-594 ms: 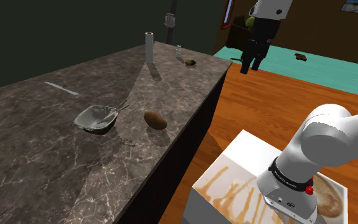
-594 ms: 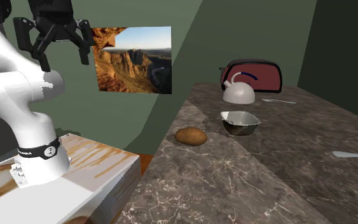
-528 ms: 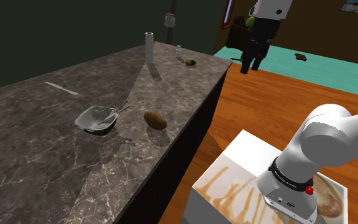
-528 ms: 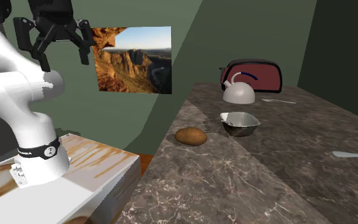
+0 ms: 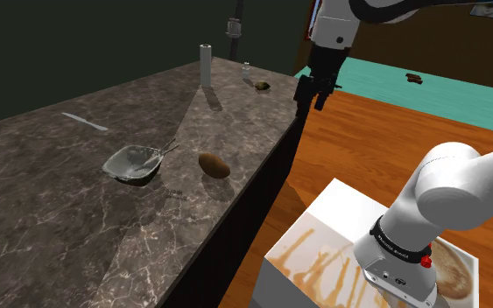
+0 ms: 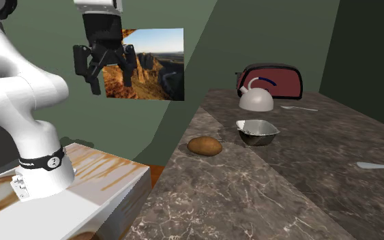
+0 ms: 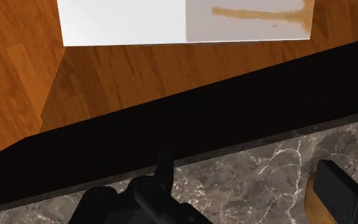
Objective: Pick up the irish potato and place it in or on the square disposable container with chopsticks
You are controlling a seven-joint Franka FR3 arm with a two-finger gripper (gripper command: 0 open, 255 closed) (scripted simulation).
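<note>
- Gripper (image 6: 107, 82) is hanging high in the air, fingers standing apart, nothing between them, so it is carrying nothing.
- In the shoulder view it is hovering roughly over the far part of the surface's (image 5: 52, 227) edge, on the side where the wooden floor (image 5: 358, 140) is running, and well above the top.
- Arm is rising from the stand (image 5: 341, 254) and arching over, with the gripper pointing down.
- Potato (image 5: 214, 165) is lying on the surface: brown, oval, nothing touching it. It is sitting well apart from the gripper, down and toward the shoulder view's left of it.
- Container (image 5: 130, 163) is sitting just beside the potato, farther in from the surface's edge, apart from it and not touching. It is looking grey, square-ish and shallow.
- Chopsticks (image 5: 167, 150) are leaning over the container's rim on the potato's side. Otherwise the container is looking empty as far as I can tell.
- White kettle (image 6: 256, 97) and red toaster (image 6: 279, 80) are standing beyond the container in the second exterior view and are not taking part.
- Progress, judging: nothing is done yet. This is looking like the start of the approach, no grasp, no lift.
- What is remaining: getting the gripper down over the potato, closing on it, lifting it, making the short hop to the container, and letting go inside without knocking the chopsticks.
</note>
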